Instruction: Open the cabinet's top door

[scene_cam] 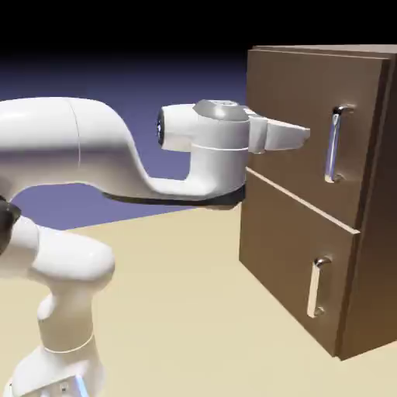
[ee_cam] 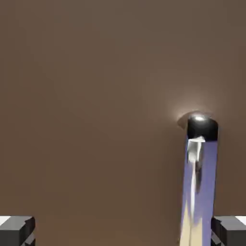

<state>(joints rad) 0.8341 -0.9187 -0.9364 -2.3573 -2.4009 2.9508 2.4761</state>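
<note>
The dark-brown cabinet (scene_cam: 310,233) stands at the exterior view's right. Its top door (scene_cam: 295,85) is flush and carries a vertical silver bar handle (scene_cam: 334,146). My gripper (scene_cam: 302,136) is level with that handle, a short way in front of the door and to the handle's left. In the hand view the top door (ee_cam: 96,96) fills the picture. The handle (ee_cam: 198,187) runs down from its upper mount, just inside the right fingertip (ee_cam: 229,231). The left fingertip (ee_cam: 17,230) sits far to the left. My gripper (ee_cam: 123,236) is open and holds nothing.
Below the top door is a second door (scene_cam: 287,256) with its own vertical silver handle (scene_cam: 317,288). The cabinet stands on a tan table (scene_cam: 178,310). My white arm (scene_cam: 77,147) spans the exterior view's left and middle.
</note>
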